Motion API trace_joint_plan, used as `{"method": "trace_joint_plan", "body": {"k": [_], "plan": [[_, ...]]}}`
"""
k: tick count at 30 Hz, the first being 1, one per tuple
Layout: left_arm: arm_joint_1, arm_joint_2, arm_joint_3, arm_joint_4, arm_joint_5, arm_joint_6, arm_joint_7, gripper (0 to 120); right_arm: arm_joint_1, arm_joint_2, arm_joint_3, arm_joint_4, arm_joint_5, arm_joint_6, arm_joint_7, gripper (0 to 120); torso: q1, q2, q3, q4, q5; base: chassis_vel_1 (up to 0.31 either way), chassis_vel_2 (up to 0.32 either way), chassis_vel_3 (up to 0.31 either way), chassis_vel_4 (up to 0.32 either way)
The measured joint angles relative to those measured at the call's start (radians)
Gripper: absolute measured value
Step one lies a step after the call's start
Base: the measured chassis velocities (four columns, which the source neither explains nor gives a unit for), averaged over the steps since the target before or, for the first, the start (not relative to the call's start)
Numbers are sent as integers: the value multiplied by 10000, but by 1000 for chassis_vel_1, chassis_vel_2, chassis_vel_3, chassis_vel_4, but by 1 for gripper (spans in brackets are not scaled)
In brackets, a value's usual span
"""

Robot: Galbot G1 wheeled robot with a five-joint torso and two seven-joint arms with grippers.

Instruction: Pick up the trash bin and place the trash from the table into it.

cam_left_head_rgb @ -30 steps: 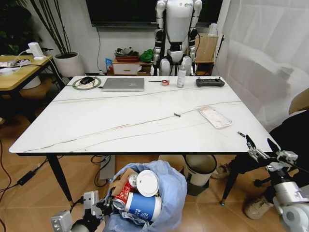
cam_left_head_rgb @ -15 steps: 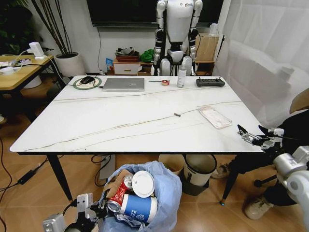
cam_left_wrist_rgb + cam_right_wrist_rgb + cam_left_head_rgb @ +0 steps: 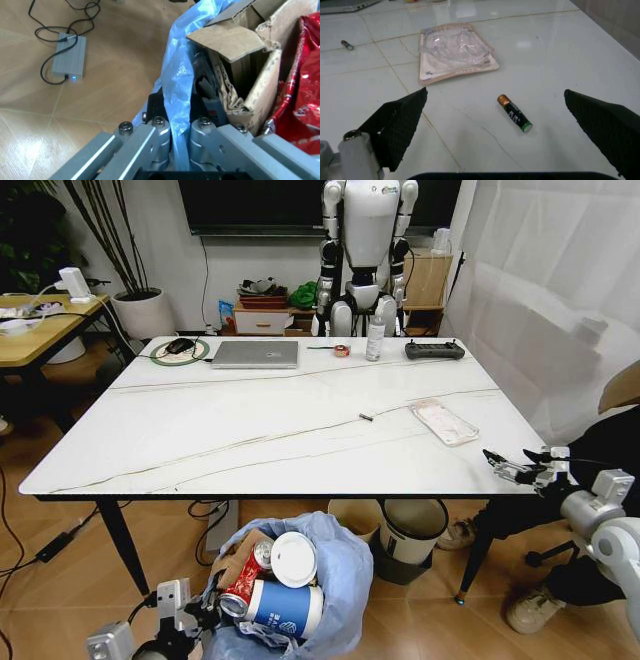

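Below the table's point(image 3: 250, 430) near edge, trash bin point(image 3: 345, 580) pinched by left gripper point(image 3: 205, 612), holding one cup point(image 3: 285, 608), lid point(image 3: 292, 560), can point(image 3: 245, 580), cardboard point(image 3: 230, 39). Right gripper point(image 3: 515, 468) spread wide over near-right corner. Left there: one plastic package point(image 3: 445, 421), two batteries point(image 3: 514, 113).

The surface point(image 3: 260, 420) is white marble with thin grey-brown veins. The bin point(image 3: 345, 580) wears a crinkly light-blue bag. In it sit brown cardboard point(image 3: 232, 37), a red can point(image 3: 243, 585), a blue-and-white cup point(image 3: 285, 608) and a white lid point(image 3: 292, 559). The package point(image 3: 456, 50) is clear on a pale pink backing. The nearer battery point(image 3: 515, 113) is black with a copper end and a green end. The floor point(image 3: 60, 112) is light wood.
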Motion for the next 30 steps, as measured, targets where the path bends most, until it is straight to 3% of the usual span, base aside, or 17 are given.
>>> {"method": "trace_joint_plan", "body": {"k": [13, 20, 22, 26, 30], "plan": [[-60, -64, 14, 0, 0, -25, 34, 0, 190, -192, -243, -529, 30, -98, 4, 98, -1, 0, 0, 0, 0, 0, 0, 0, 0], [-70, -130, 56, 14, 50, -40, 68, 0, 114, -230, -229, -642, 23, -126, -42, 70, -2, 1, -1, -1, -5, 0, 0, 0, 0], [-71, -141, 62, 16, 57, -43, 73, 0, 107, -232, -224, -652, 23, -123, -53, 68, -2, 1, -1, -1, -5, 0, 0, 0, 0], [-88, -154, 90, 40, 66, -53, 90, 0, 87, -244, -201, -654, 23, -128, -66, 47, -2, 1, -1, -1, -2, 0, 0, 0, 0], [-104, -146, 98, 73, 67, -58, 98, 0, 55, -249, -190, -641, 22, -138, -75, 38, -2, 1, -1, 0, -1, 0, 0, 0, 0]]}}
